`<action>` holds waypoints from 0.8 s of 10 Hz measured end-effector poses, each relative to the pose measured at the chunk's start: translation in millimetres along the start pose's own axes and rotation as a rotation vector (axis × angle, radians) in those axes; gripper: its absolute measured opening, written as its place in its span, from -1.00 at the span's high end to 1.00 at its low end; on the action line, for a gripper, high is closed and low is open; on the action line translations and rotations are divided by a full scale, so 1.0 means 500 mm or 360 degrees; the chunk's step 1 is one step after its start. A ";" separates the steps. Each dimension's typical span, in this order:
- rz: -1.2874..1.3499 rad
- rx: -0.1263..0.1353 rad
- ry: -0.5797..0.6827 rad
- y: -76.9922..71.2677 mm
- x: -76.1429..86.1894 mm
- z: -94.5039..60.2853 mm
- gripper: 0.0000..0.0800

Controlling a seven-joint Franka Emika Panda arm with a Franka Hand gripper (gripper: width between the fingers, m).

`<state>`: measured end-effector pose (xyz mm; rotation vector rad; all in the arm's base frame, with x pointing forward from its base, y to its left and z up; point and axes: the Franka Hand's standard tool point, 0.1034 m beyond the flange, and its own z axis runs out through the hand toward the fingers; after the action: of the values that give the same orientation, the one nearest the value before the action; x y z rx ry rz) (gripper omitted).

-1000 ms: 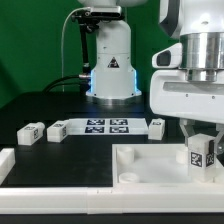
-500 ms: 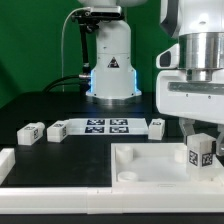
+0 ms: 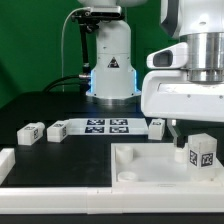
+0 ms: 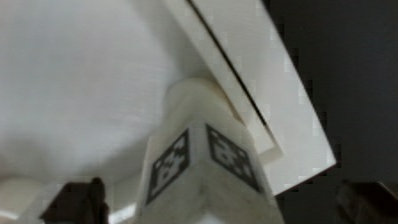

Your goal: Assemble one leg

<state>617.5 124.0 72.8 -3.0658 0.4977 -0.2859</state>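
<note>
A white leg (image 3: 200,152) with black-and-white tags stands upright at a corner of the large white panel (image 3: 150,165), at the exterior view's right. My gripper (image 3: 196,128) hangs just above it, open, one finger (image 3: 172,127) showing to the leg's left. In the wrist view the leg (image 4: 205,150) rises between my two dark fingertips (image 4: 80,200), with a gap on each side, so the gripper (image 4: 217,205) is not touching it. The panel (image 4: 89,80) lies beneath.
Three more legs lie on the dark table: two at the left (image 3: 30,133) (image 3: 57,130) and one behind the panel (image 3: 156,125). The marker board (image 3: 105,126) lies at the back centre, before the arm's base (image 3: 112,60). Another white part (image 3: 5,160) is at the left edge.
My gripper has let go of the leg. The leg stays standing on the panel.
</note>
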 end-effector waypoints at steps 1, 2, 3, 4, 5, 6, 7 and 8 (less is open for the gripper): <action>-0.0234 -0.0002 0.0001 0.006 0.004 0.000 -0.62; -0.0349 -0.0003 0.0001 0.012 0.007 0.000 -0.62; -0.0549 -0.0012 0.0004 0.015 0.009 0.000 -0.62; -0.0694 -0.0025 0.0007 0.014 0.010 -0.001 -0.62; -0.0795 -0.0042 0.0008 0.014 0.010 -0.001 -0.62; -0.0900 -0.0053 0.0008 0.018 0.012 -0.001 -0.62; -0.0873 -0.0054 0.0007 0.018 0.011 0.000 -0.62; -0.0872 -0.0054 0.0007 0.019 0.011 0.000 -0.62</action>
<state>619.9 113.1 73.3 -3.1703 -0.3553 -0.2907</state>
